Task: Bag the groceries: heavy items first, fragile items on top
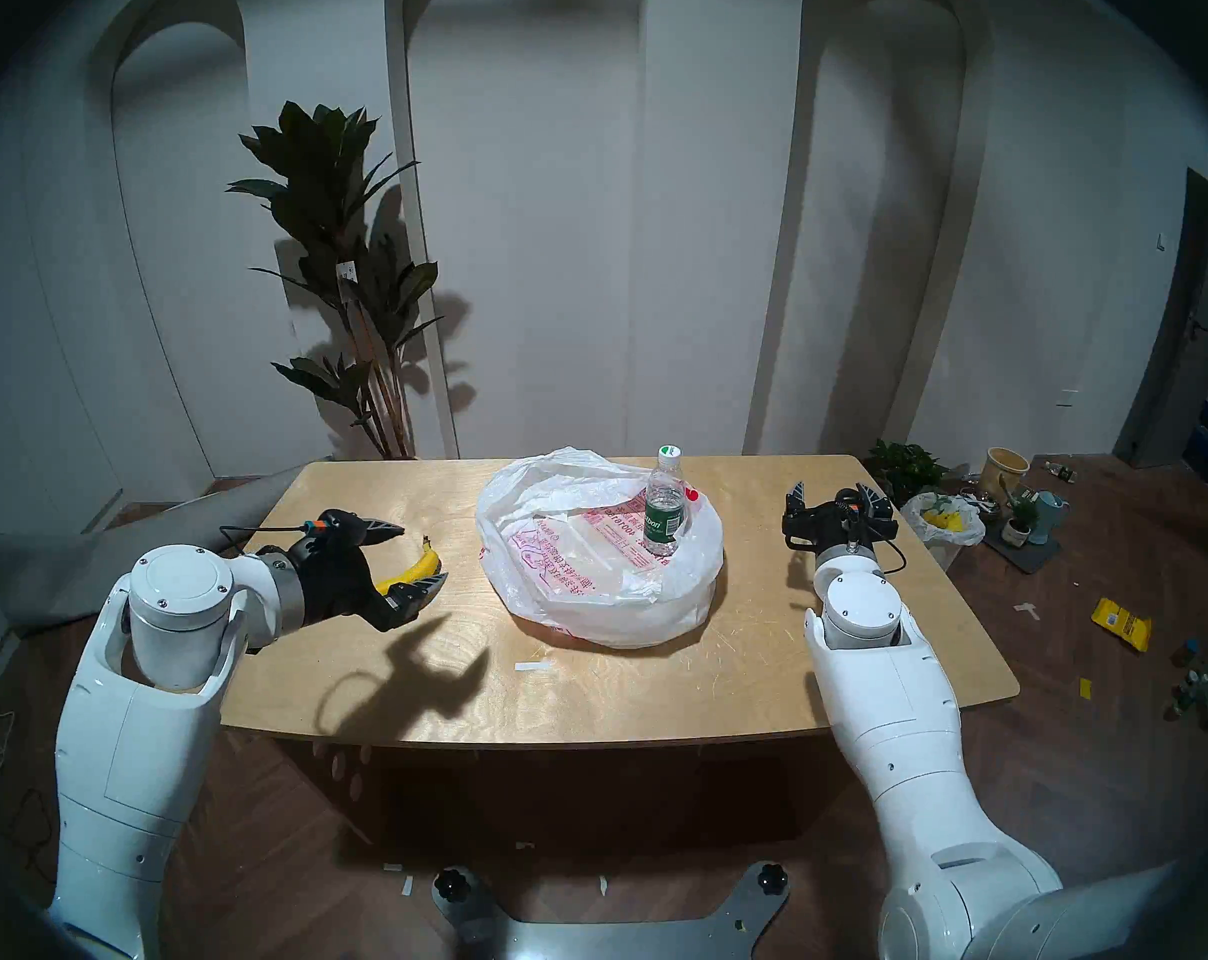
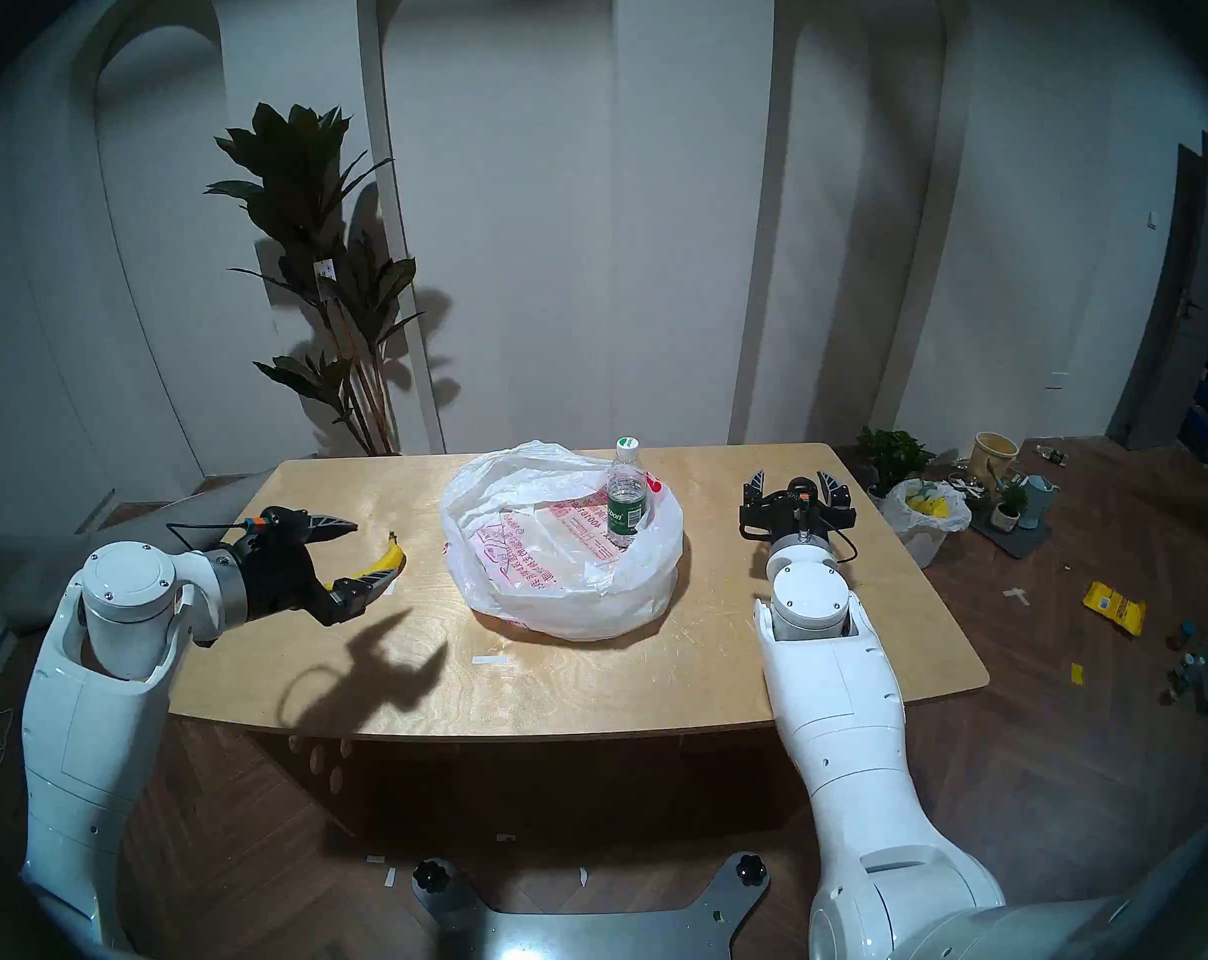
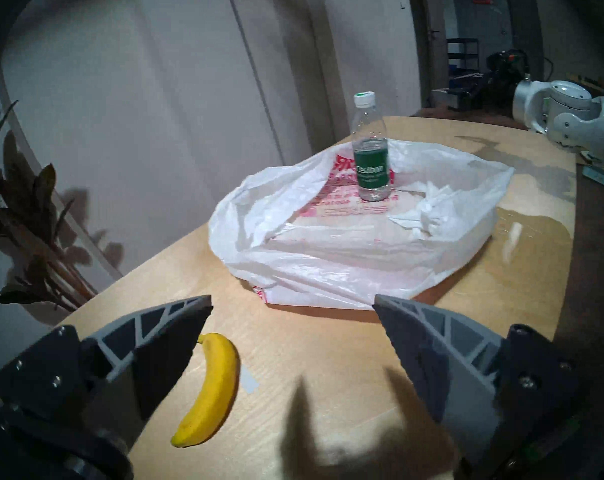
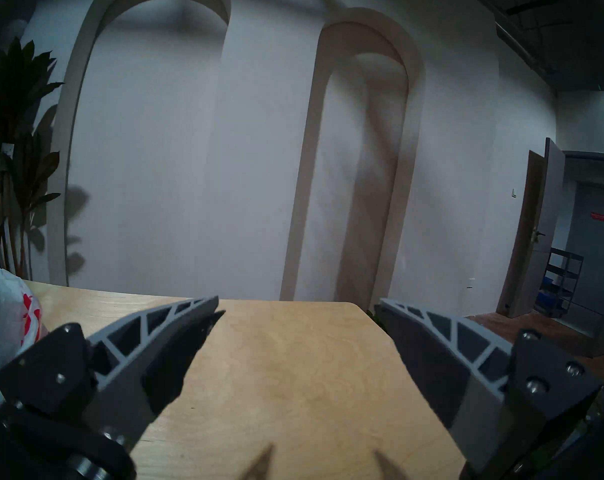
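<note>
— Groceries on the counter [image 1: 760,661]: how many do you count?

— Two. One water bottle [image 1: 665,501] with a white cap and a green label, standing upright on the spread white bag [image 1: 587,564] toward its far right side, and one banana [image 1: 414,569] lying on the bare wood to the left, apart from the bag.

— And the tools?

— Two. The left tool [image 1: 414,553] hangs above the banana with its fingers spread wide, holding nothing. The right tool [image 1: 838,500] is out to the right of the bag, also spread, gripping nothing.

— Anything hard to see?

— The near end of the banana is hidden behind the left tool from the head view. The red print on the bag is too crumpled to read. From the right wrist, only a sliver of the bag shows at the left edge.
</note>
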You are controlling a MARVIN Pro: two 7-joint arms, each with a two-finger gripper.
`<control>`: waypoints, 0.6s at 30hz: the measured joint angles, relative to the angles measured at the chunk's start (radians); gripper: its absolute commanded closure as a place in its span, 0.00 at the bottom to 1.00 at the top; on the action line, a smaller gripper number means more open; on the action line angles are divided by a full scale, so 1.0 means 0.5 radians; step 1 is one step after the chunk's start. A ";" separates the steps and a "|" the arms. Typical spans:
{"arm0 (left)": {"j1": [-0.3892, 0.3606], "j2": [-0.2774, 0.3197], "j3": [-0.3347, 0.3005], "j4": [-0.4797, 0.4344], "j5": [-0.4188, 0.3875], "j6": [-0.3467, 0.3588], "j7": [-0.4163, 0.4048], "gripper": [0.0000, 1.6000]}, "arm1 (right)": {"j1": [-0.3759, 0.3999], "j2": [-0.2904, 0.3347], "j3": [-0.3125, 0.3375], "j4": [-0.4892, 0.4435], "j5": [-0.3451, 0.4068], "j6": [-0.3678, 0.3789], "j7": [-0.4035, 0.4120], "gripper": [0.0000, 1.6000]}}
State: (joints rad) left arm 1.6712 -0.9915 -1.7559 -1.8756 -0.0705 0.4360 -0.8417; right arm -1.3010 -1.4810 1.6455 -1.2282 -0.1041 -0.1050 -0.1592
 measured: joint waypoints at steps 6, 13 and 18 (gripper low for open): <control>-0.095 0.089 0.052 0.126 -0.010 0.006 -0.135 0.00 | -0.072 0.036 0.017 -0.094 -0.014 -0.017 0.031 0.00; -0.204 0.172 0.114 0.279 -0.008 0.009 -0.232 0.00 | -0.151 0.066 0.041 -0.173 -0.024 -0.027 0.067 0.00; -0.298 0.217 0.163 0.420 0.012 0.015 -0.269 0.00 | -0.205 0.082 0.054 -0.226 -0.032 -0.033 0.096 0.00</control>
State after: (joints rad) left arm 1.5220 -0.8828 -1.6742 -1.6654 -0.0645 0.4437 -0.9764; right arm -1.4037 -1.4400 1.6724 -1.3414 -0.1201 -0.1217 -0.1112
